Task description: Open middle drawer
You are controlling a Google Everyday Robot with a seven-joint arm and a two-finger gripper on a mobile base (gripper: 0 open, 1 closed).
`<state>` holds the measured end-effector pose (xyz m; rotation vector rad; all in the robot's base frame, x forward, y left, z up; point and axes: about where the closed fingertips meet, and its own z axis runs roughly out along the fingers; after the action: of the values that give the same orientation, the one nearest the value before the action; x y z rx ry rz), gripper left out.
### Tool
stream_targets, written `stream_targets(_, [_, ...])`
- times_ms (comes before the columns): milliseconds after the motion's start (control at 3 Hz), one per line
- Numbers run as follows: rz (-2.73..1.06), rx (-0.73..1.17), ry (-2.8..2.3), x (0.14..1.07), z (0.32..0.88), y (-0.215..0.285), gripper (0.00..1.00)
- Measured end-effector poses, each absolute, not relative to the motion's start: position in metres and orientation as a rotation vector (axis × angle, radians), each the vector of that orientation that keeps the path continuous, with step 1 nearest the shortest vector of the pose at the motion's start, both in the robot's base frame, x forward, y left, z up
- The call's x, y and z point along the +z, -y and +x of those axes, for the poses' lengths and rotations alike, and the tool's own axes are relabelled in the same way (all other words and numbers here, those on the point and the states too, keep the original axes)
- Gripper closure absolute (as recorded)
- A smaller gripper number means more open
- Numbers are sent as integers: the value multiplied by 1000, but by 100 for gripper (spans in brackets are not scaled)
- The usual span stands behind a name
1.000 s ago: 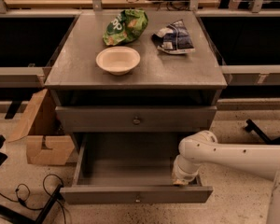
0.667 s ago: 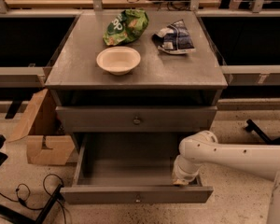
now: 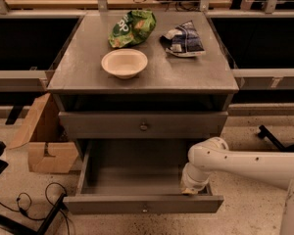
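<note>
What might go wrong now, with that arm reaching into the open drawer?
The gripper sits inside the middle drawer, at its front right corner. If it lifts out carelessly, it might catch the drawer wall or the closed drawer above. The middle drawer also sticks far out, so the robot moving closer might bump its front.

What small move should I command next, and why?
Probably lift the gripper straight up and clear of the middle drawer. The drawer already stands pulled well out with its bare interior exposed. The gripper sits low inside its front corner, on the right in the camera view, so more pulling seems unneeded.
</note>
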<state>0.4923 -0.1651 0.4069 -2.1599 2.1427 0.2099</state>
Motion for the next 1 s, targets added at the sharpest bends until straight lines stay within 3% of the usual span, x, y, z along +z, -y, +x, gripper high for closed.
stream_targets(667, [-2160, 210, -2143, 407, 492, 165, 13])
stream_targets(1000, [-2160, 210, -2143, 407, 492, 165, 0])
